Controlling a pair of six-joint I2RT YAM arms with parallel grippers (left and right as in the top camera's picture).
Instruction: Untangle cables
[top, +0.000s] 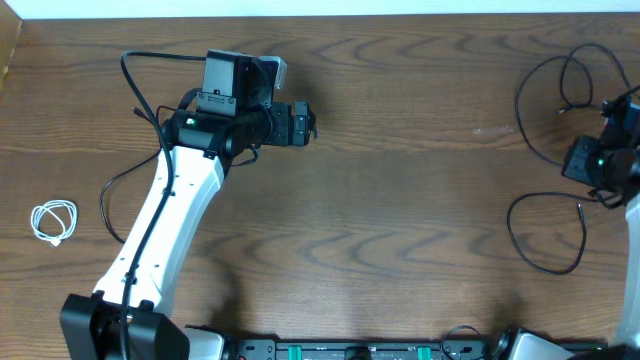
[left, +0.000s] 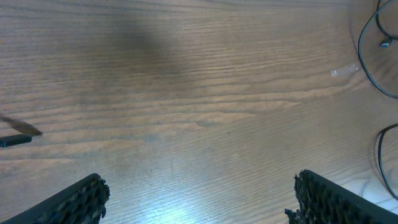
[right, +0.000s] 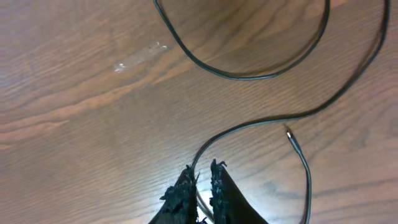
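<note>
Jaws: left gripper (left: 199, 188) wide, right gripper (right: 204, 174) nearly shut, empty

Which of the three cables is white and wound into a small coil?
The short white cable, lying alone at the far left. The two black cables are long: one sprawls in wide, loose loops at the far right, the other lies by the left arm.

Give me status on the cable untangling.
Done: the white cable lies coiled alone at far left. In hand: nothing; the right gripper is nearly shut, empty; the left gripper hangs open, empty. Left: the black loops at right lie close together and need spreading.
</note>
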